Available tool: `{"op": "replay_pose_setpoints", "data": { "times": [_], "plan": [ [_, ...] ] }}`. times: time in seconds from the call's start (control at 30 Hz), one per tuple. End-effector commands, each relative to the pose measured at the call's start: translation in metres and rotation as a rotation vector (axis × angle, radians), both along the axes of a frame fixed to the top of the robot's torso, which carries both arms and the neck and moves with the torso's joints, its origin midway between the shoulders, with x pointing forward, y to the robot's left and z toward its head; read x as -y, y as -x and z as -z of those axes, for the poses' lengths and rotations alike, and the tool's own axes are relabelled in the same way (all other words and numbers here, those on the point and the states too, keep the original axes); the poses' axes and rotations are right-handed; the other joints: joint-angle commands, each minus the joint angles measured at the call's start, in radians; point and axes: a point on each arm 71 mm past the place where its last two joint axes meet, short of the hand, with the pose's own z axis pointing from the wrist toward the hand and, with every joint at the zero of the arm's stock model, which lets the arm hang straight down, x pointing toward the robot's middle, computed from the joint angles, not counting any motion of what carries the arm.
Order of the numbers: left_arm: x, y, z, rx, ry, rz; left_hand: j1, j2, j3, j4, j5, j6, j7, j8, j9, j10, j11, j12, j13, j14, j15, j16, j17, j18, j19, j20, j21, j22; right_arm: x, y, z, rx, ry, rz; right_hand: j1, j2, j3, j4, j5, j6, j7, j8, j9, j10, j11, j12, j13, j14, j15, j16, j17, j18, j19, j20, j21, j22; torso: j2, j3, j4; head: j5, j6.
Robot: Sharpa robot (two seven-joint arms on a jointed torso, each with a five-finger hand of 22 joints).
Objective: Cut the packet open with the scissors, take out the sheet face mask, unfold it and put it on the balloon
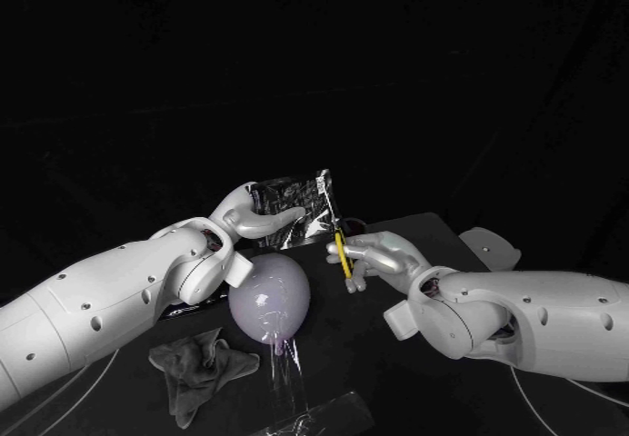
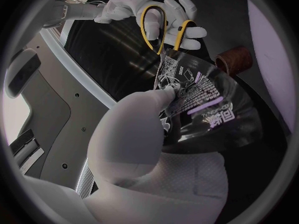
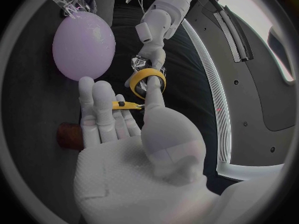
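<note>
Table (image 1: 347,354): black, and it carried the balloon, which serves as the landmark for every other place here.
Balloon (image 1: 270,298): pale lilac and egg-shaped, it stood near the table's middle with a strip of clear film (image 1: 295,386) trailing from its lower end toward the robot. The right wrist view also showed it (image 3: 83,45), right by that hand's fingertips.
Cloth (image 1: 199,363): grey and crumpled, it lay flat on the table just beside the balloon, on the robot's left and nearer the robot.
Packet (image 1: 299,207): silvery with printed text, it was held upright in the air just beyond the balloon's far end. From the left wrist its printed face was plain (image 2: 206,104). Whether it was cut yet could not be told.
Left hand (image 1: 249,213): beyond the balloon and on its left, it pinched the packet's side between thumb and fingers (image 2: 163,92).
Right hand (image 1: 380,254): just to the balloon's right, it gripped the scissors by the yellow handles — the thumb through one loop, the other fingers (image 3: 102,109) lying long beside the second.
Scissors (image 1: 344,250): off the table between the balloon and the right hand, with the blades (image 2: 163,52) touching the packet's right edge.
Brown roll (image 2: 231,59): small — on the table, near the balloon.
</note>
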Motion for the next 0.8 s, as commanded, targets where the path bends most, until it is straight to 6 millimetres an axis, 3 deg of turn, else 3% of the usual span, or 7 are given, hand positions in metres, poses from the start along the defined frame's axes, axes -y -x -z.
{"op": "replay_pose_setpoints", "data": {
  "times": [0.03,0.23,0.47,0.5,0.57,0.8],
  "plan": [
    [0.0012,0.0012,-0.0025,0.041,0.004,0.010,0.001,0.011,0.001,-0.009,0.003,0.005,0.000,0.007,0.045,0.004,0.001,-0.004,0.000,0.001,-0.005,-0.004,0.001,0.012,0.003,-0.001,0.004,0.000,-0.0002,-0.0005,-0.0024,0.002,-0.018,-0.010,-0.012,0.001,-0.027,0.005,-0.005,-0.001,0.055,-0.002,0.002,-0.004,-0.001,0.006,0.001,-0.006,-0.002,0.006,-0.001,0.007,-0.006,0.004,-0.001,-0.002,0.000,-0.0002,0.0007,0.001,0.001],
    [0.0003,0.0011,-0.0039,0.082,-0.005,0.006,0.001,0.011,0.001,-0.010,0.003,0.005,0.000,0.007,0.045,0.004,0.001,-0.004,-0.001,0.001,-0.005,-0.004,0.001,0.012,0.003,-0.001,0.004,0.000,0.0001,-0.0004,-0.0041,-0.011,-0.026,-0.020,-0.022,0.002,-0.027,0.010,-0.005,-0.009,0.057,0.000,-0.002,-0.004,0.001,0.006,0.001,-0.009,-0.001,0.007,-0.003,0.007,-0.008,0.004,-0.001,-0.003,0.000,-0.0005,0.0006,-0.001,0.001],
    [0.0002,0.0012,-0.0047,0.099,-0.007,0.005,0.001,0.011,0.001,-0.010,0.003,0.005,0.000,0.007,0.045,0.004,0.001,-0.004,-0.001,0.001,-0.005,-0.004,0.001,0.012,0.003,-0.001,0.004,0.000,-0.0024,0.0020,-0.0068,-0.025,-0.037,-0.051,-0.045,-0.006,-0.027,0.019,-0.005,-0.079,0.060,-0.008,-0.027,-0.029,0.006,0.001,-0.001,-0.026,0.004,0.004,-0.011,0.006,-0.018,0.008,-0.005,-0.009,0.000,-0.0005,0.0007,0.000,0.002],
    [0.0002,0.0012,-0.0047,0.100,-0.007,0.005,0.001,0.011,0.001,-0.010,0.003,0.005,0.000,0.007,0.045,0.004,0.001,-0.004,-0.001,0.001,-0.005,-0.004,0.001,0.012,0.003,-0.001,0.004,0.000,-0.0027,0.0025,-0.0070,-0.026,-0.038,-0.055,-0.054,-0.011,-0.026,0.024,-0.005,-0.127,0.066,-0.010,-0.044,-0.044,0.010,0.001,-0.002,-0.035,0.008,0.002,-0.014,0.006,-0.023,0.010,-0.008,-0.011,0.000,-0.0005,0.0007,0.000,0.002],
    [0.0001,0.0011,-0.0047,0.099,-0.006,0.004,0.001,0.011,0.001,-0.010,0.003,0.006,0.000,0.007,0.045,0.004,0.001,-0.004,-0.001,0.001,-0.005,-0.004,0.001,0.012,0.003,-0.001,0.004,0.000,-0.0032,0.0034,-0.0074,-0.030,-0.039,-0.063,-0.061,-0.017,-0.024,0.028,-0.005,-0.159,0.068,-0.010,-0.054,-0.061,0.014,0.002,-0.001,-0.046,0.011,0.000,-0.019,0.006,-0.031,0.014,-0.012,-0.015,0.000,-0.0005,0.0003,0.001,0.003],
    [0.0001,0.0010,-0.0048,0.095,0.000,0.002,0.001,0.011,0.001,-0.010,0.003,0.006,0.000,0.007,0.045,0.004,0.001,-0.004,-0.001,0.001,-0.005,-0.004,0.001,0.012,0.003,-0.001,0.004,0.000,-0.0034,0.0041,-0.0077,-0.036,-0.041,-0.071,-0.065,-0.021,-0.022,0.031,-0.005,-0.182,0.069,-0.011,-0.062,-0.072,0.015,0.002,-0.001,-0.053,0.013,0.000,-0.022,0.006,-0.035,0.017,-0.014,-0.019,0.000,-0.0003,0.0011,0.000,0.005]
  ]
}}
